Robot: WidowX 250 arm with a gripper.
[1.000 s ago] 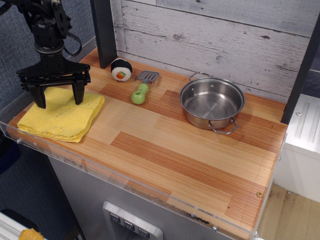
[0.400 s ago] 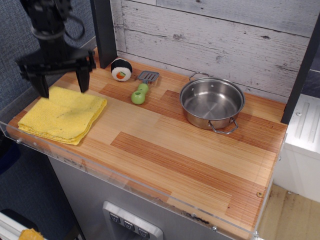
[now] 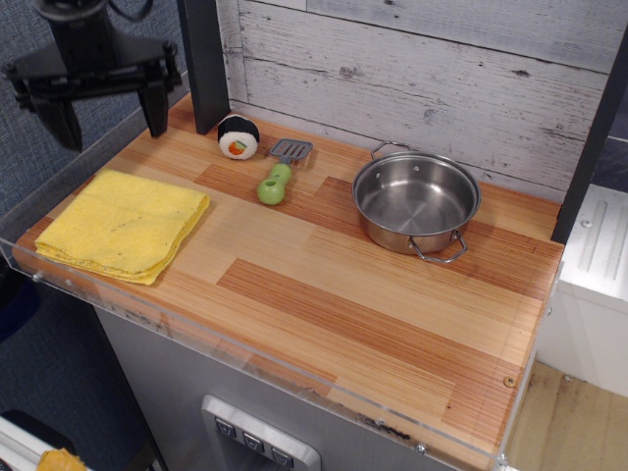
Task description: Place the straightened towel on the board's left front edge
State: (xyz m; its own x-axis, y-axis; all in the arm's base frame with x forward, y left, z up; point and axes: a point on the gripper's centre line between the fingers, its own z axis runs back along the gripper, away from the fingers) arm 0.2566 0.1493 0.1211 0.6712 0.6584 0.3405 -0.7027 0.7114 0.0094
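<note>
The yellow folded towel (image 3: 123, 225) lies flat at the left front corner of the striped wooden board (image 3: 334, 285), close to the clear acrylic edge. My gripper (image 3: 106, 123) is open and empty, with its two dark fingers spread wide. It hangs well above the board, over the back left part, clear of the towel.
A steel pot (image 3: 416, 203) stands at the back right. A green-handled spatula (image 3: 278, 175) and a sushi-roll toy (image 3: 237, 135) lie at the back middle. A dark post (image 3: 203, 59) rises at the back left, next to my gripper. A grey plank wall (image 3: 432, 69) backs the board.
My gripper rose up and back, away from the towel. The towel shifted slightly and now lies alone at the left front.
</note>
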